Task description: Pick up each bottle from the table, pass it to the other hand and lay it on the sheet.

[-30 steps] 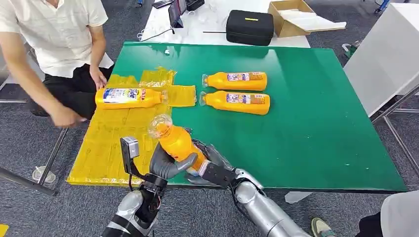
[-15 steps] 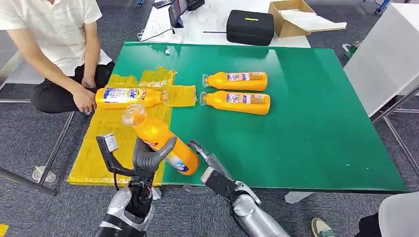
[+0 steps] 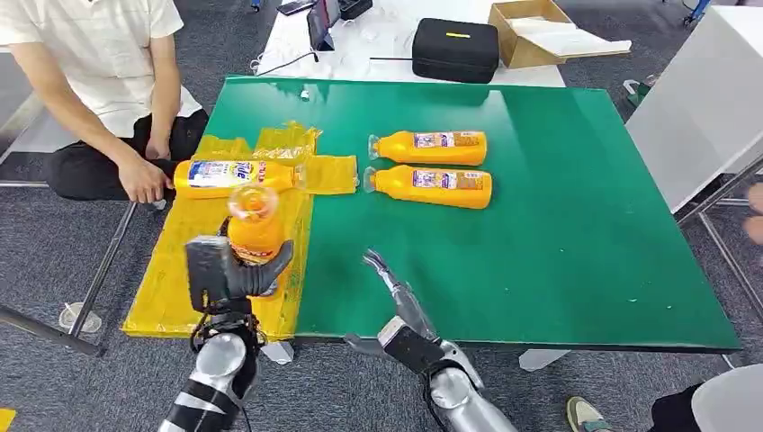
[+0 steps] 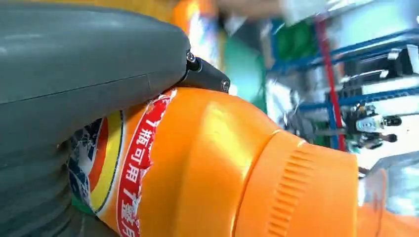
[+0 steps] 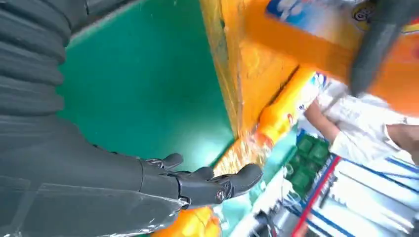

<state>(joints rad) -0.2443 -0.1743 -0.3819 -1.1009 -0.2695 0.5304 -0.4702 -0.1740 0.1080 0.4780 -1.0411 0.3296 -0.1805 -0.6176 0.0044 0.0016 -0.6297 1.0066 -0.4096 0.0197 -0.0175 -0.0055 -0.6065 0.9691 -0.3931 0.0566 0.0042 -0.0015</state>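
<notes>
My left hand (image 3: pixel 236 274) grips an orange bottle (image 3: pixel 254 227) above the near part of the yellow sheet (image 3: pixel 193 247), cap pointing away from me. Up close, that bottle (image 4: pixel 222 168) has a red-edged label under my left hand's thumb (image 4: pixel 84 74). Another orange bottle (image 3: pixel 236 176) lies on the sheet's far end. On the bare green table (image 3: pixel 558 216) lie two more bottles side by side, one (image 3: pixel 429 146) behind the other (image 3: pixel 430 185). My right hand (image 3: pixel 394 290) is open over the table's near edge, holding nothing; its dark fingers (image 5: pixel 207 182) are spread.
A person sits at the table's far left, one hand (image 3: pixel 142 184) by the sheet bottle's base. A black case (image 3: pixel 455 49) and an open cardboard box (image 3: pixel 540 31) rest on the white table behind. A grey panel (image 3: pixel 702 99) stands at the right.
The bottle has stayed in my left hand, which swung it left over the sheet. My right hand drew back, open. The person's hand moved to the sheet's edge.
</notes>
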